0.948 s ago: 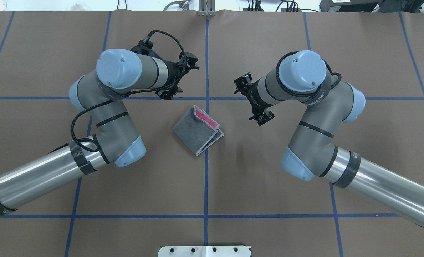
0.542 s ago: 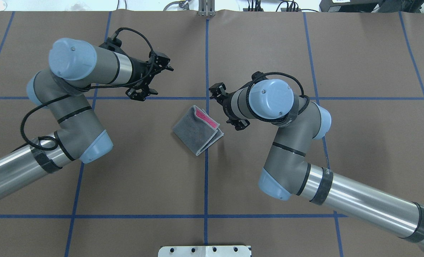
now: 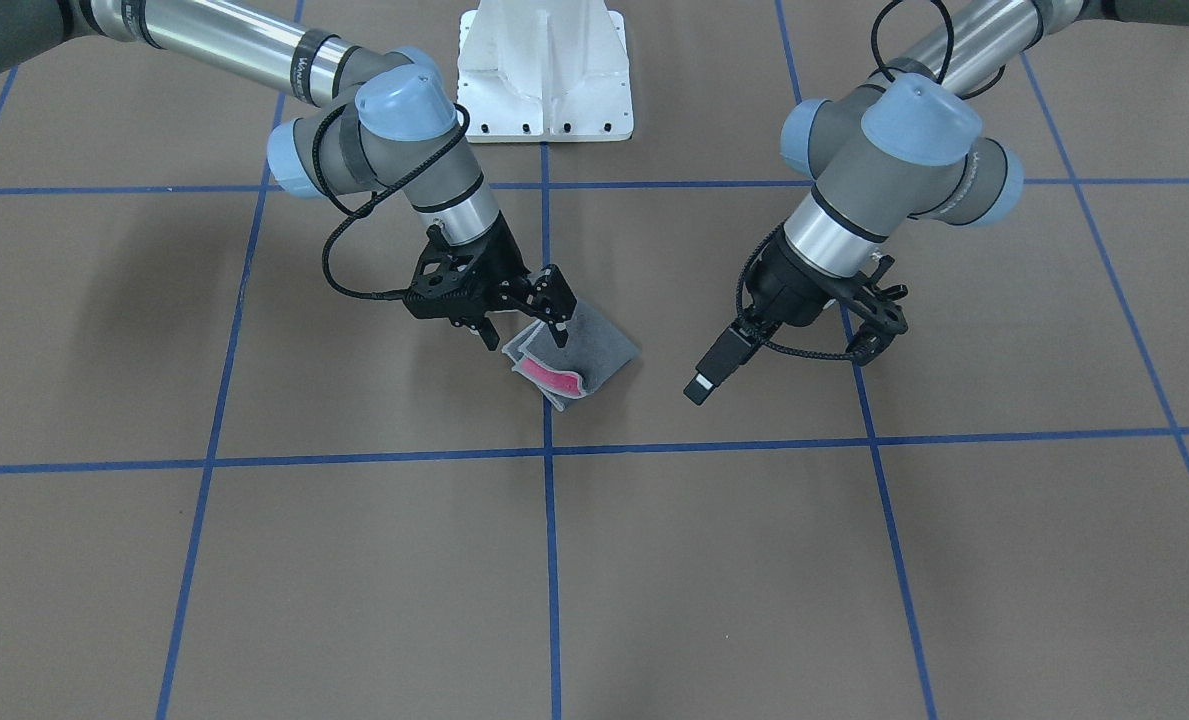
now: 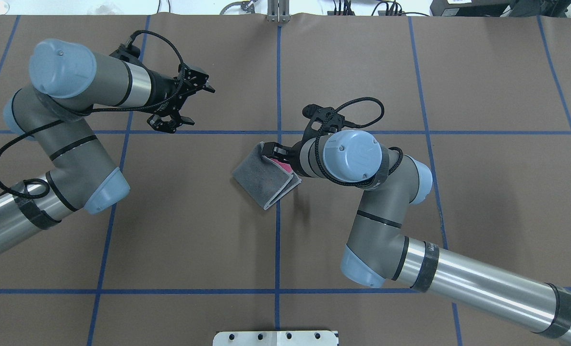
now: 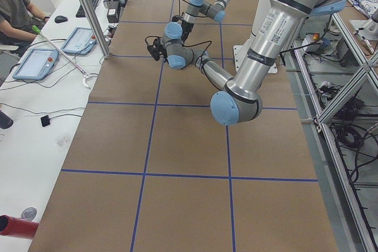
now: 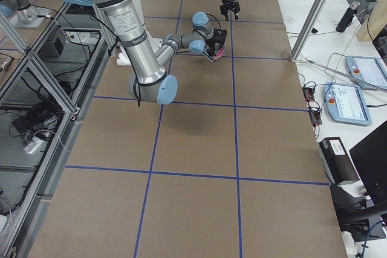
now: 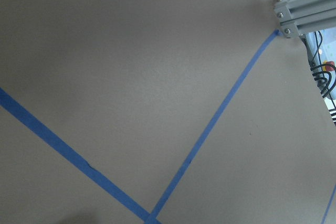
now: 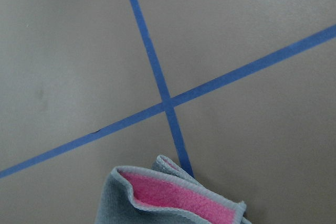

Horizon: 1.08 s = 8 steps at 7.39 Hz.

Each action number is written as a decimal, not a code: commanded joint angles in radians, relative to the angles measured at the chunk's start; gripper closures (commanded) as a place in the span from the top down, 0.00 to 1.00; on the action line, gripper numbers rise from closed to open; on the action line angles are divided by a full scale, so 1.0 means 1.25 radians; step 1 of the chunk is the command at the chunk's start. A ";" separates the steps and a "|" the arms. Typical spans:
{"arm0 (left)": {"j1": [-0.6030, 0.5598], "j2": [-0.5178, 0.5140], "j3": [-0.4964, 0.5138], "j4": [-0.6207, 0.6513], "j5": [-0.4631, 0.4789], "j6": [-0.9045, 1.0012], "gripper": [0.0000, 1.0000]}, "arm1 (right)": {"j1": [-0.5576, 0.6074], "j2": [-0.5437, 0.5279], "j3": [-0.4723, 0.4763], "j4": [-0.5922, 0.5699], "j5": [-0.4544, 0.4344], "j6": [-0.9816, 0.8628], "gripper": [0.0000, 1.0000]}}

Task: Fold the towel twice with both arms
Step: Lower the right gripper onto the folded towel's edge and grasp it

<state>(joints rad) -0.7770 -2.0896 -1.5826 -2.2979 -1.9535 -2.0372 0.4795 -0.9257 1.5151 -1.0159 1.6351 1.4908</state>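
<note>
Folded towel (image 4: pixel 265 181) lies on desk (image 4: pixel 194 216), grey out, pink showing at open edge. Right end effector (image 3: pixel 526 336) spread wide, hovering above that edge. Left end effector (image 4: pixel 200 105) spread wide, well apart from towel.

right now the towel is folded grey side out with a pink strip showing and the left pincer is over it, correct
Wrong arm: the right pincer is over the towel, as the exterior front-facing view shows; the left pincer is well apart from it. The towel is indeed folded grey side out with a pink strip showing.
</note>
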 commanded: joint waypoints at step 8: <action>0.001 0.004 0.001 0.001 0.002 0.000 0.91 | -0.006 0.015 -0.071 0.058 -0.006 -0.186 0.65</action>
<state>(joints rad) -0.7776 -2.0847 -1.5828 -2.2975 -1.9518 -2.0371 0.4708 -0.9076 1.4305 -0.9435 1.6302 1.2625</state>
